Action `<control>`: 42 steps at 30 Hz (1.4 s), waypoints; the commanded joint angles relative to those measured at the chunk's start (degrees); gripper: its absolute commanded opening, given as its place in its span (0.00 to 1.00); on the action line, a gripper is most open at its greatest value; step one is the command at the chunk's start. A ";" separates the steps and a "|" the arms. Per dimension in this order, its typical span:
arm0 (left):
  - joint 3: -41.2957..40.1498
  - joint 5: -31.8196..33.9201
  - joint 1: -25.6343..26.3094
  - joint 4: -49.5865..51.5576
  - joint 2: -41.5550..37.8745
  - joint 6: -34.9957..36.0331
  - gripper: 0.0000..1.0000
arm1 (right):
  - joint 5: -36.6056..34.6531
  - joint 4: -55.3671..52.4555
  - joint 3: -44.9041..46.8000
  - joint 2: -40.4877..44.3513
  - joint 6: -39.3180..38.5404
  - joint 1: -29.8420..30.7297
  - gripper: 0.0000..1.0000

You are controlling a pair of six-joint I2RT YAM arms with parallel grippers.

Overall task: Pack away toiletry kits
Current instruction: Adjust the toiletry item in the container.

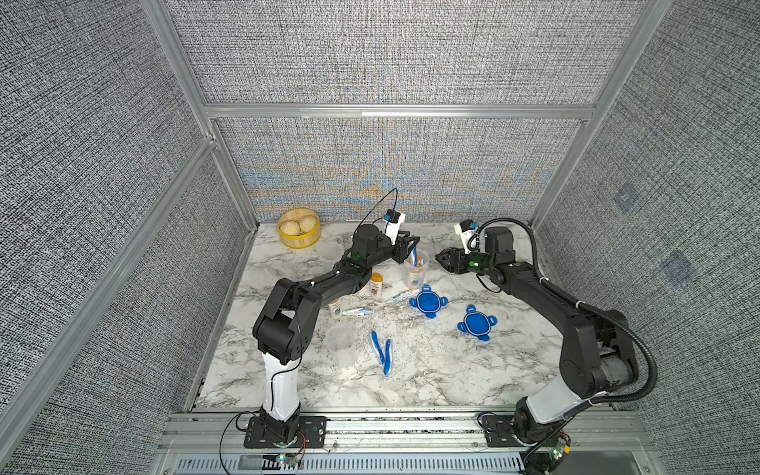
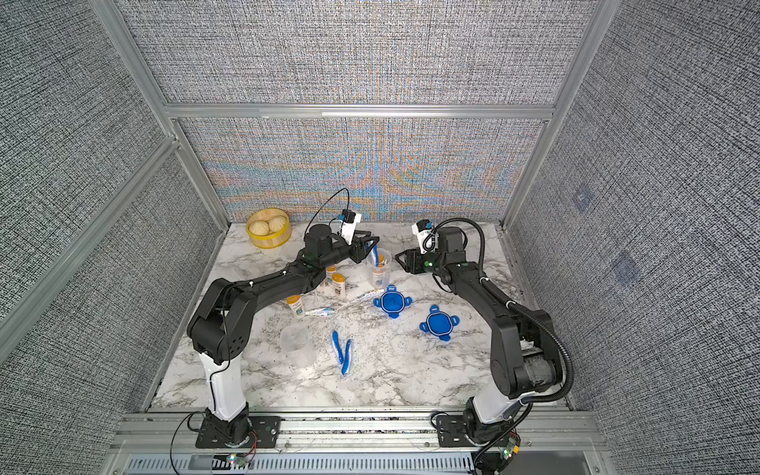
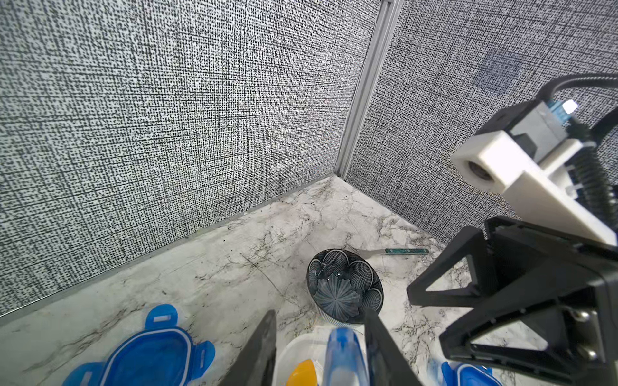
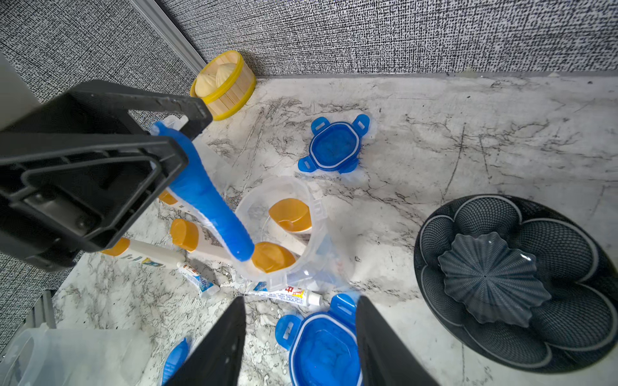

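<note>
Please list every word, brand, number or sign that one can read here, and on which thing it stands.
No text can be read with confidence.
On the toothpaste tube: red and blue print, too blurred to read.
On the lying bottle: small blue marks, unreadable.
On the standing bottle: a label, too small to read.

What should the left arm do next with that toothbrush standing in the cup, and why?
Probably lift the left gripper straight up and clear. Its jaws stand apart around the blue toothbrush, whose lower end already sits in the cup beside orange-capped bottles, so nothing looks gripped.
</note>
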State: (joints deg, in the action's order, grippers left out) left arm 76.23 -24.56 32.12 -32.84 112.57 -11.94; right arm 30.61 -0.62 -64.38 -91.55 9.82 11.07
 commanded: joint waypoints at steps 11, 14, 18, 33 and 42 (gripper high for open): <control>-0.82 -1.45 -0.04 -1.15 -0.98 0.48 0.45 | -0.77 -3.95 2.73 6.59 1.21 -0.79 0.55; -0.73 -1.66 0.01 -1.12 -1.12 -0.14 0.45 | -1.18 -3.89 3.29 6.91 1.68 -0.86 0.55; -0.60 1.15 -0.13 2.45 -2.40 -0.94 0.45 | -0.40 -4.30 2.96 6.29 1.38 -0.77 0.55; 3.31 4.61 -0.21 26.95 -5.34 -9.04 0.43 | -0.13 -5.25 1.36 3.58 0.30 -0.95 0.53; 0.39 -1.19 0.18 27.68 -10.23 -2.13 0.36 | -0.95 -14.41 1.02 5.46 14.28 -7.72 0.48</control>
State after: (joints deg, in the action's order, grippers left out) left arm 77.36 -21.93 32.12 -5.34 104.03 -17.69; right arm 29.78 -10.90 -63.33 -87.39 17.28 5.13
